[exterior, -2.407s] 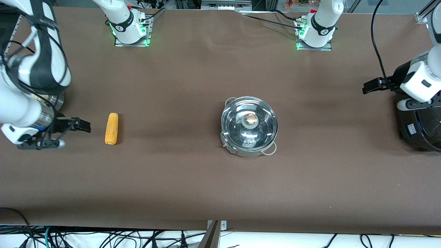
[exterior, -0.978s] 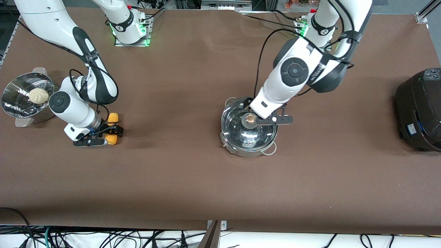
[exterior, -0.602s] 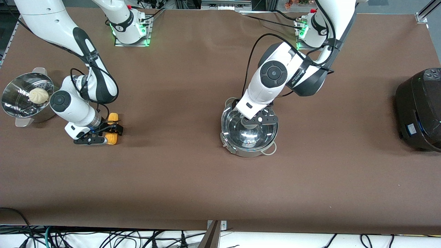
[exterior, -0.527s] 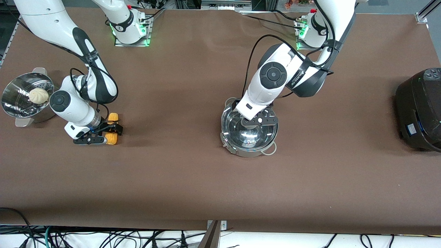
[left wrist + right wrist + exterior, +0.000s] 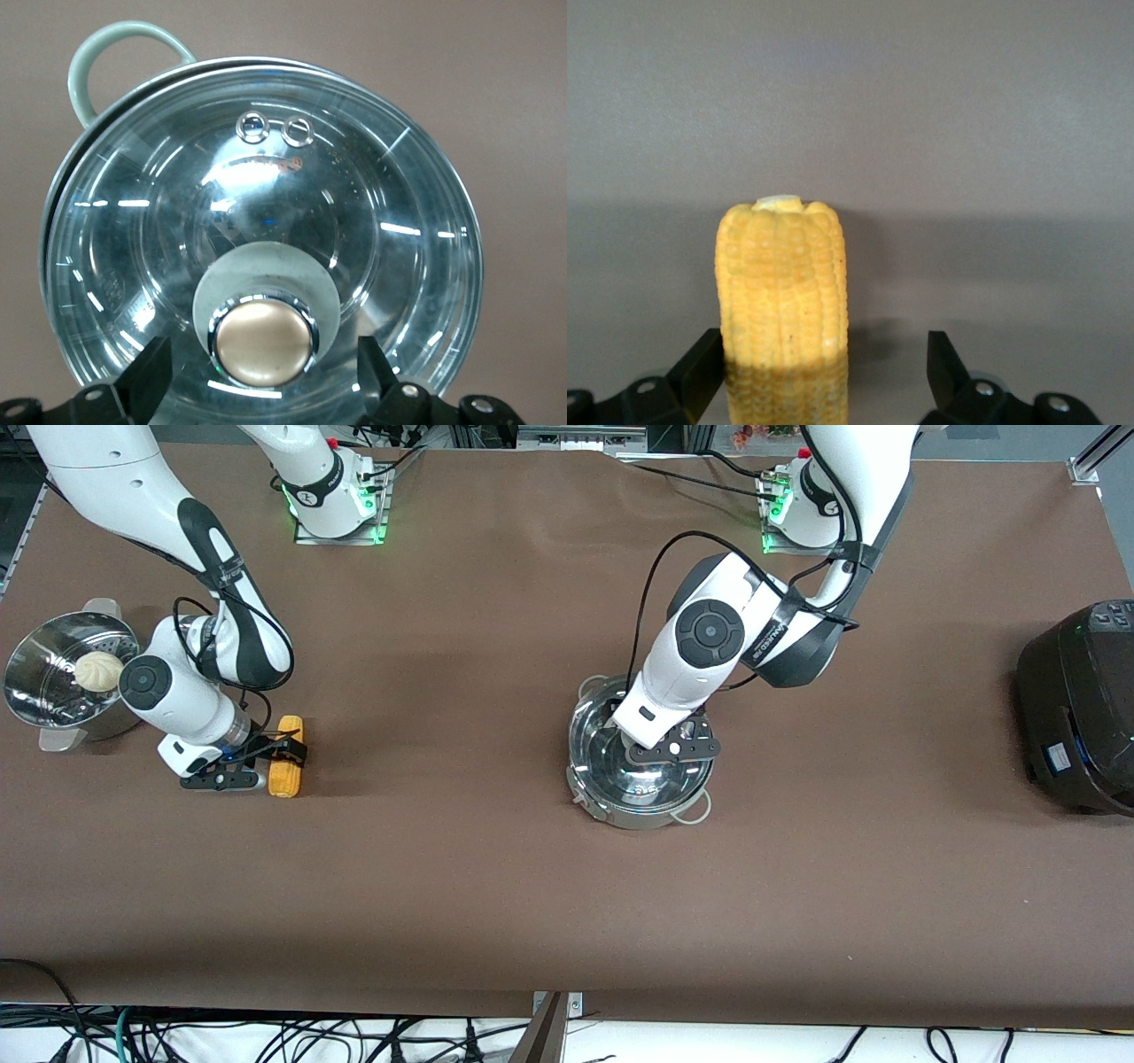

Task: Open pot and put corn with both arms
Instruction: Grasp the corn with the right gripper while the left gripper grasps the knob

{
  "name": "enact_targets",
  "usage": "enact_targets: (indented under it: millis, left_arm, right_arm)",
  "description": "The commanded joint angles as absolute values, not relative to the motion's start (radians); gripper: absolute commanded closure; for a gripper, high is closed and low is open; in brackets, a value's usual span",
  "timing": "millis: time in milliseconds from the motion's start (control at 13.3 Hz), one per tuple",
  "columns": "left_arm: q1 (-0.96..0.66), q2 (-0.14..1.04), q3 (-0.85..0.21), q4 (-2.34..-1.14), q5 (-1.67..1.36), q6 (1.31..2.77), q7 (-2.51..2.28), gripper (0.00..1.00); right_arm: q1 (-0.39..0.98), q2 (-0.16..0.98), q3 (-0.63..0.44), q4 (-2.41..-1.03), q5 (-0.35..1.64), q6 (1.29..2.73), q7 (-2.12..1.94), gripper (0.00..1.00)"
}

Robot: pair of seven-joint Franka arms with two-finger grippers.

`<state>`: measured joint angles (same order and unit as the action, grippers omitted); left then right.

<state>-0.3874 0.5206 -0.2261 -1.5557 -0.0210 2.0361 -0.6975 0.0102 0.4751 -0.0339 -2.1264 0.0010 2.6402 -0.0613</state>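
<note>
1. Pot (image 5: 640, 779): stainless steel, centre of the front frame, glass lid (image 5: 266, 230) on, knob (image 5: 263, 334) at lower centre of my left wrist view.
2. My left gripper (image 5: 660, 748): over the lid, fingers (image 5: 146, 376) spread on either side of the knob with gaps on both sides; open.
3. Corn (image 5: 286, 755): yellow cob lying on the brown table (image 5: 443, 886), left of the front frame.
4. My right gripper (image 5: 266, 755): low at the corn, fingers (image 5: 700, 372) wide; 1 finger is at the cob's side, the other stands apart from it; open.
5. Steamer bowl (image 5: 35, 691) with 1 pale bun (image 5: 96, 670): left edge.
6. Black cooker (image 5: 1076, 708): right edge.
</note>
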Motion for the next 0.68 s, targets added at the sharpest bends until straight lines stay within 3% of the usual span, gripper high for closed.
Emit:
enact_targets:
  millis: [0,150,226,301,376,451,602]
  left_arm:
    - [-0.405,0.54,-0.21,-1.519,0.0,2.033,-0.692,0.09]
    - [-0.411,0.541,-0.206,-1.517,0.0,2.033,-0.692,0.11]
    - [-0.417,0.541,-0.201,-1.517,0.0,2.033,-0.692,0.16]
    - [-0.42,0.545,-0.199,-1.517,-0.002,2.033,-0.692,0.19]
    - [-0.42,0.546,-0.199,-1.516,0.0,2.033,-0.692,0.2]
    - [-0.42,0.549,-0.198,-1.514,0.0,2.033,-0.69,0.21]
    - [-0.429,0.554,-0.193,-1.505,0.0,2.033,-0.692,0.23]
  right_arm:
    - [0.003,0.459,-0.028,-2.161,-0.006,2.668,-0.072,0.0]
    - [0.003,0.459,-0.028,-2.164,-0.006,2.668,-0.071,0.01]
    - [0.003,0.457,-0.026,-2.169,-0.006,2.668,-0.072,0.26]
    - [0.005,0.453,-0.023,-2.169,-0.008,2.662,-0.074,0.65]
    - [0.006,0.451,-0.02,-2.168,-0.008,2.657,-0.078,0.91]
    - [0.009,0.451,-0.018,-2.163,-0.009,2.655,-0.08,1.0]
    - [0.011,0.453,-0.018,-2.161,-0.009,2.655,-0.08,1.0]
